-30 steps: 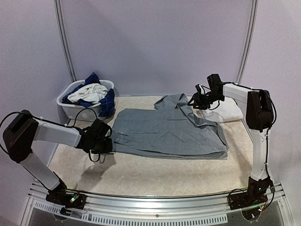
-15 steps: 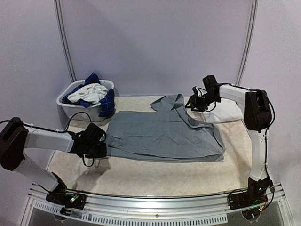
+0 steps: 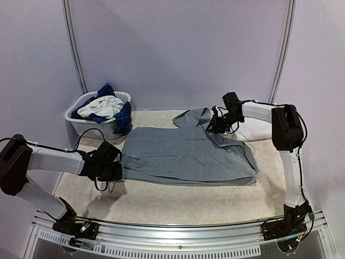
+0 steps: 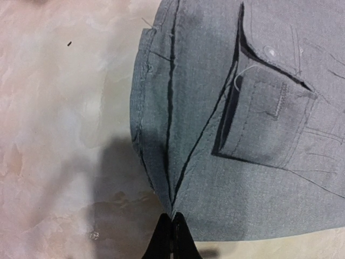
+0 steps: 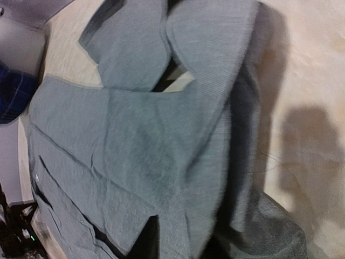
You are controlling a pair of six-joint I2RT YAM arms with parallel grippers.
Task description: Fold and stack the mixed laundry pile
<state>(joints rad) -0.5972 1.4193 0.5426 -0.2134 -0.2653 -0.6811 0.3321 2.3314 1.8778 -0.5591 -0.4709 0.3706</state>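
Fingers of the left arm (image 4: 161, 243) are pressed together on the near left hem of the grey garment (image 3: 183, 156), with the cloth pinched between their tips and drawn into a ridge that runs up from them. The garment is spread flat across the middle of the worktop (image 3: 161, 199), and a buttoned pocket is seen on it in the left wrist view. Its far right part is folded over and rumpled towards the far edge. The fingers of the right arm (image 3: 213, 124) are held low over that rumpled part, with grey cloth lying around them. They are closing but not yet clamped on it. At the far left corner a white basket (image 3: 75, 121) is filled with a blue plaid piece (image 3: 124, 116) and a white piece (image 3: 99, 108). A white folded cloth (image 3: 259, 129) is seen near the far right corner, under the right arm.
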